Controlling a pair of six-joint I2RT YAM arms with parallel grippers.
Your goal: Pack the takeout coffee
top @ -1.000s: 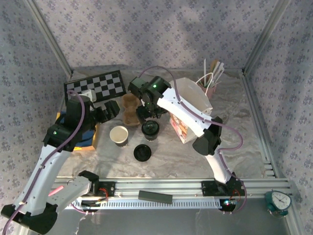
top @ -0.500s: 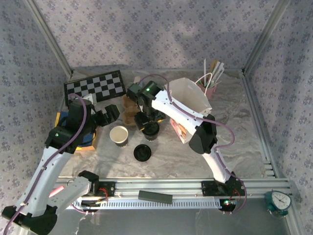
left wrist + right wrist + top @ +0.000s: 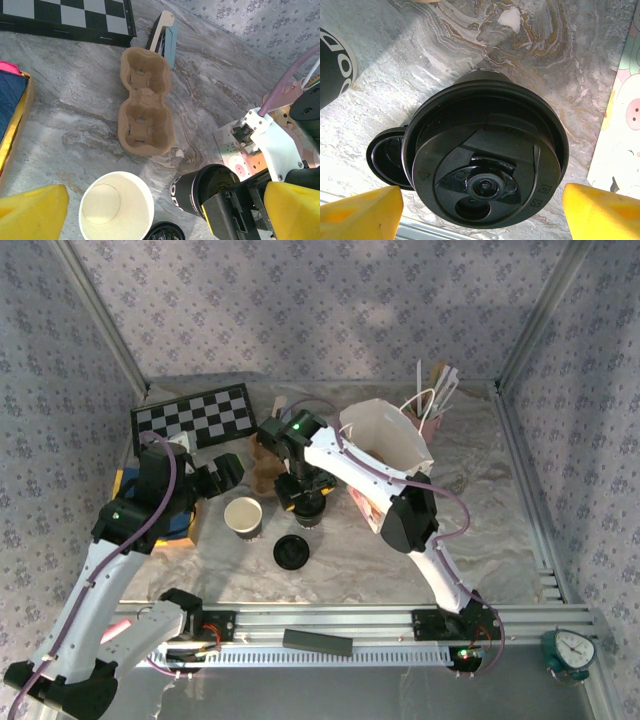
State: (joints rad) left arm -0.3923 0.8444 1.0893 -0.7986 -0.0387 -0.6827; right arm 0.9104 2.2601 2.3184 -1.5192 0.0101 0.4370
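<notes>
The right gripper [image 3: 480, 212] is straddling the takeout coffee [image 3: 485, 155]; its jaws are standing wide. The left gripper [image 3: 224, 473] is hovering, equally wide.

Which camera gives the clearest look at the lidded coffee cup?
Right wrist view: the lidded coffee cup sits centred, its whole black lid sharp. The left wrist view catches its dark side and part of the lid. In the top view the right arm covers most of it.

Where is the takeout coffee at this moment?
Mid-table in the top view, the takeout coffee stands directly under the right gripper, between the lidless cup and the paper bag, just beyond the loose lid.
</notes>
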